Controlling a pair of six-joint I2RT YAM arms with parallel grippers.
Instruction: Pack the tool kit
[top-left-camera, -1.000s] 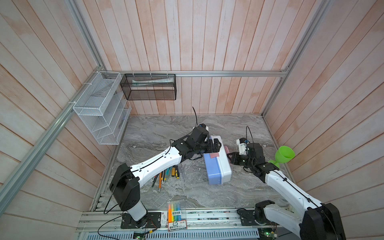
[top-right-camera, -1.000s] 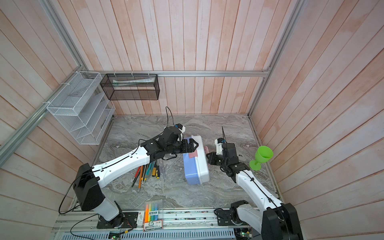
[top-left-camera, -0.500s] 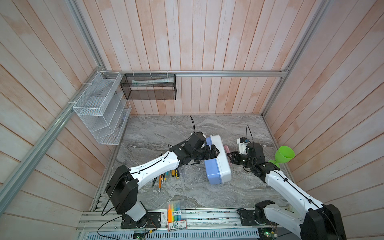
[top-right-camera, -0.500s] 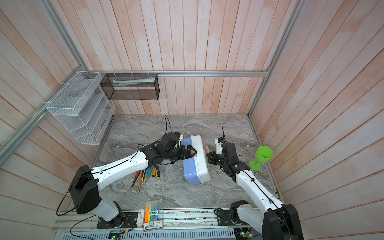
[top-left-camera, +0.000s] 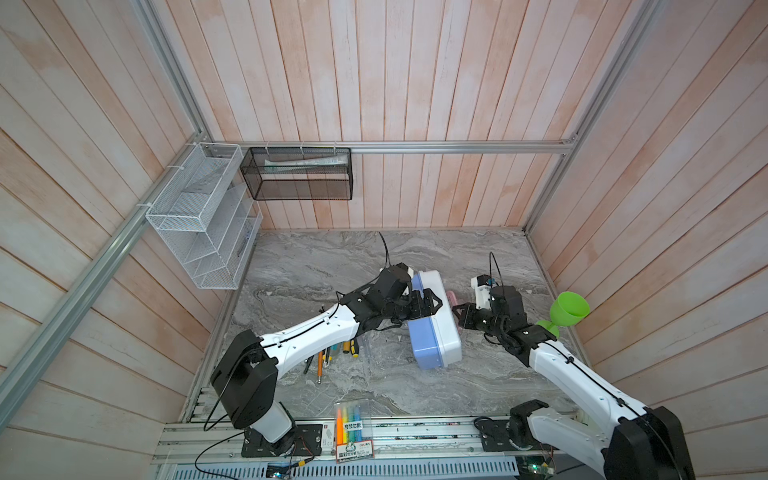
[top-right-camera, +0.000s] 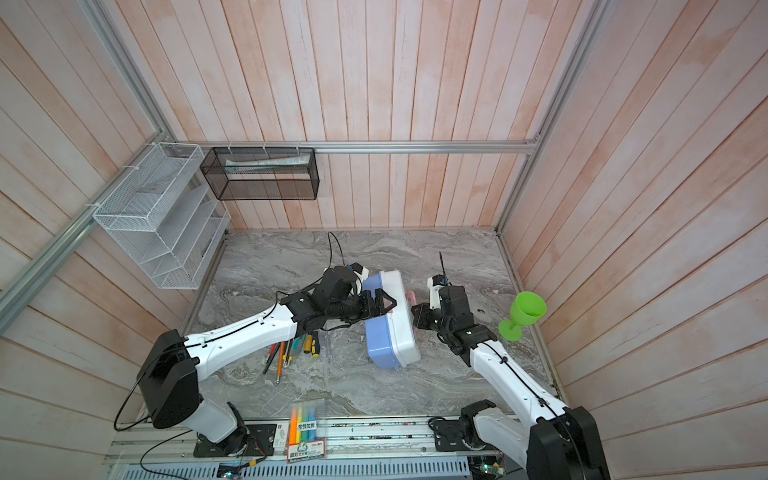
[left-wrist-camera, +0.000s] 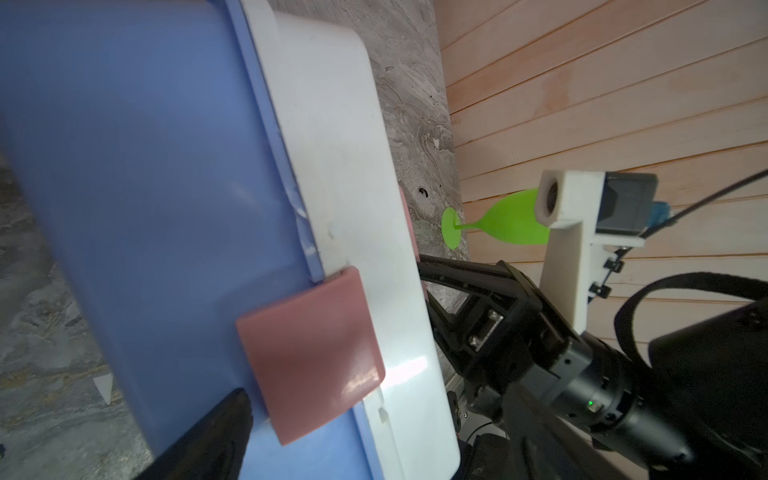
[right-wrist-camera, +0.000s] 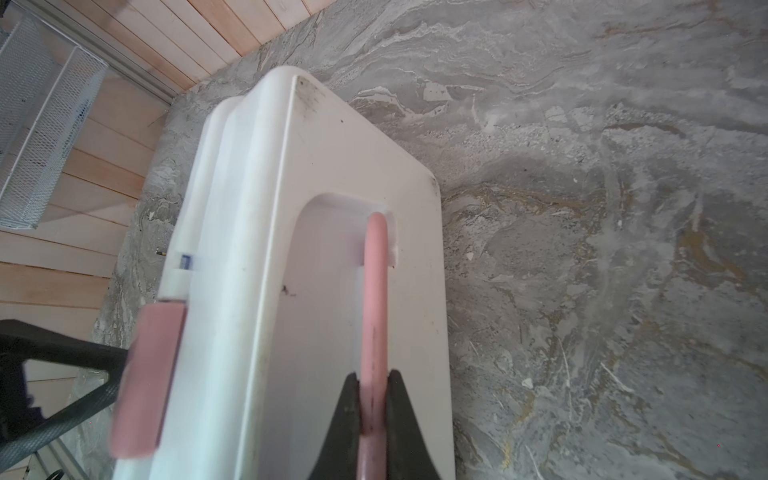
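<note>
The marble table carries the tool kit case near its middle, tipped up on edge with the light blue base facing the left arm and the white lid facing the right arm, as both top views show; the lid is down on the base. The left gripper sits against the case's upper side with its jaws spread wide and nothing between them. The right gripper is pinched tight on the pink handle. A pink latch lies across the seam, apparently fastened, though the wrist view is too close to be sure. The screwdrivers lie loose on the table under the left arm, so packing proper has not begun. The step in hand looks like opening the case. Next, the left fingers must catch the latch's edge and flip it while the right holds the handle steady; then the case should be laid flat.
</note>
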